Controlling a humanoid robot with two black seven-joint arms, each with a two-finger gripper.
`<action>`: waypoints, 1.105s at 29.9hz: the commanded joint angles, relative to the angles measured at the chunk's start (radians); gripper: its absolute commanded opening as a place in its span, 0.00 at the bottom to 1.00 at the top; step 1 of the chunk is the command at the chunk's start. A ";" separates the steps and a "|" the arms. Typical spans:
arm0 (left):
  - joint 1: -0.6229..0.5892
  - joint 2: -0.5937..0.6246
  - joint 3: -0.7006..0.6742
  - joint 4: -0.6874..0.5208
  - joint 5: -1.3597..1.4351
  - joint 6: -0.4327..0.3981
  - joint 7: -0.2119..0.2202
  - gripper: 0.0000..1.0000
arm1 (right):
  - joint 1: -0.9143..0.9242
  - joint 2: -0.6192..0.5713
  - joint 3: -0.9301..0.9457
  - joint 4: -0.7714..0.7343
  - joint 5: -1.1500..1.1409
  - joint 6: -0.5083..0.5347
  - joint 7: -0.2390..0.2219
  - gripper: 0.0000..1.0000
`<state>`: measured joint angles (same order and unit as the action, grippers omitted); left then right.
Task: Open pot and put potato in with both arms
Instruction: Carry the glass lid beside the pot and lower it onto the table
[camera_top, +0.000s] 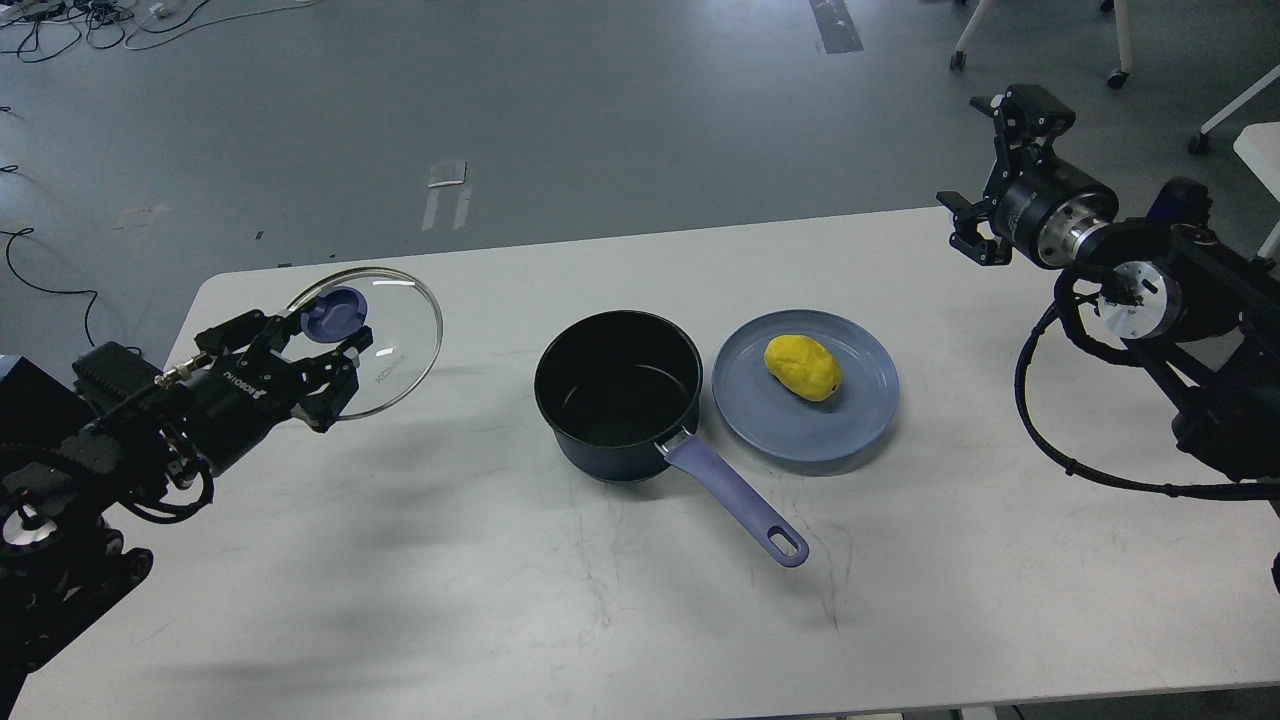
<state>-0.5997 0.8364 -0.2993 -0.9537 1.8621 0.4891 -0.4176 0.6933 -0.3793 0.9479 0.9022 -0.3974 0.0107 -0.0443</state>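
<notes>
The dark blue pot (617, 392) stands open at the table's middle, its lavender handle (737, 500) pointing to the front right. A yellow potato (802, 367) lies on a blue plate (850, 420) right of the pot. My left gripper (322, 345) is shut on the blue knob of the glass lid (385, 345) and holds it raised over the table's left side, well clear of the pot. My right gripper (985, 170) is open and empty, raised over the table's far right edge.
The white table (560, 600) has bare surface in front of the pot and plate. Cables lie on the grey floor (600, 120) beyond the table. Chair legs stand at the far right.
</notes>
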 joint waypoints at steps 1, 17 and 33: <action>0.026 -0.028 0.002 0.061 -0.012 0.000 -0.007 0.11 | -0.001 0.000 -0.001 0.000 0.000 0.000 0.000 1.00; 0.061 -0.118 0.074 0.101 -0.066 0.000 -0.040 0.12 | -0.008 -0.004 -0.004 0.000 0.000 0.000 0.000 1.00; 0.060 -0.197 0.131 0.167 -0.070 0.000 -0.033 0.32 | -0.012 -0.039 -0.003 0.004 0.002 0.000 0.000 1.00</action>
<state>-0.5448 0.6555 -0.1729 -0.8182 1.7985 0.4887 -0.4511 0.6827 -0.4142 0.9444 0.9055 -0.3959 0.0109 -0.0445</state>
